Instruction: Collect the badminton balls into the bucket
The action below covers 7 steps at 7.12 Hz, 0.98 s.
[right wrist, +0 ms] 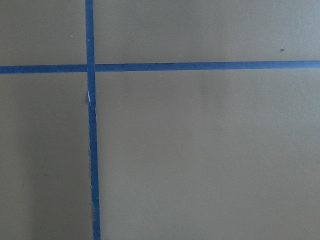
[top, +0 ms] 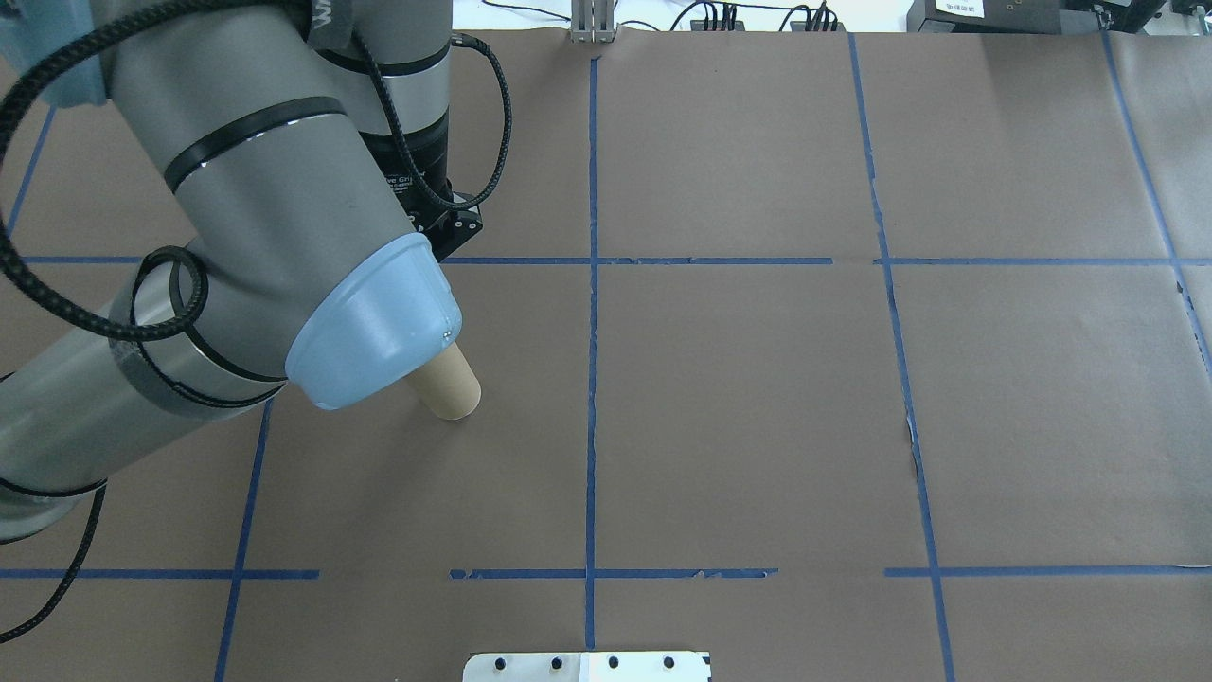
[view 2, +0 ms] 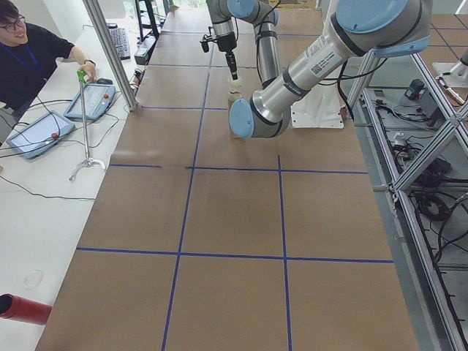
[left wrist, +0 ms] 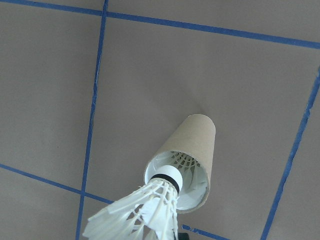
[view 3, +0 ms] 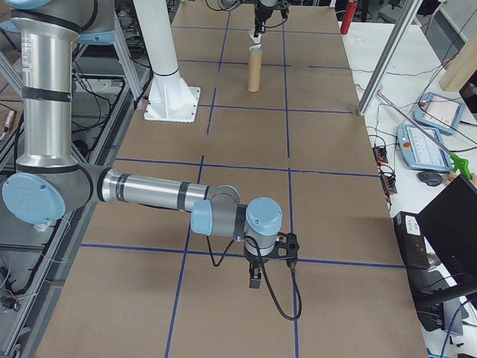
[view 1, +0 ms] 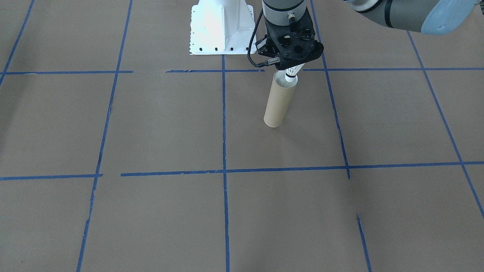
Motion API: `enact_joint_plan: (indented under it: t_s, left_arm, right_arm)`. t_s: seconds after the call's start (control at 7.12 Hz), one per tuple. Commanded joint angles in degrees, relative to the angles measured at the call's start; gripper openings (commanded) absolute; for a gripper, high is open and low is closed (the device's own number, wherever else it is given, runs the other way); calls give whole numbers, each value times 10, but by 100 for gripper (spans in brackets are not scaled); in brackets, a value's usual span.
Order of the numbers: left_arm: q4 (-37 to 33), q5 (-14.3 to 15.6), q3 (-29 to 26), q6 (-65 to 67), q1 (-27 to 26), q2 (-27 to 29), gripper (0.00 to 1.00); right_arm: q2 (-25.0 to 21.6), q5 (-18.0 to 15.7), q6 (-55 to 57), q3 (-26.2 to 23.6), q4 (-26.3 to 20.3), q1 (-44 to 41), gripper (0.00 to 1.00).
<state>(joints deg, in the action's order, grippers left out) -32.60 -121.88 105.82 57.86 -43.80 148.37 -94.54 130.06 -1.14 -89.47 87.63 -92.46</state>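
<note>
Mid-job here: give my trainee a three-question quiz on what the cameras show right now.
1. True or false: the white feather shuttlecock held by the left pincer points cork-down at the mouth of the tall brown cardboard tube.
2. The tube is: A) upright, B) lying flat, C) held by the right pincer.
3. Fill in: the left wrist view shows another ___ already inside the tube.

Key: 1 true; 2 A; 3 shuttlecock.
</note>
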Motion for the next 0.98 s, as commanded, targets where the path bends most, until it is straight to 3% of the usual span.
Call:
enact_joint_plan:
  t_s: [0.0, 0.28, 0.42, 0.7, 0.84]
  left_arm:
    - [-19, -1, -4, 0, 2, -6, 20]
    - [-25, -1, -3, 0, 8, -15, 56]
    - [-40, 0, 1, 0, 8, -26, 100]
    - [-78, 3, 27, -6, 4, -44, 100]
    - [-141, 3, 63, -7, -13, -81, 100]
  right_arm:
    - [1, 0, 0, 0, 0, 0, 100]
    - [0, -1, 0, 0, 0, 0, 100]
    - [1, -1, 0, 0, 0, 0, 100]
    - [1, 0, 0, 0, 0, 0, 100]
    - [1, -1, 0, 0, 0, 0, 100]
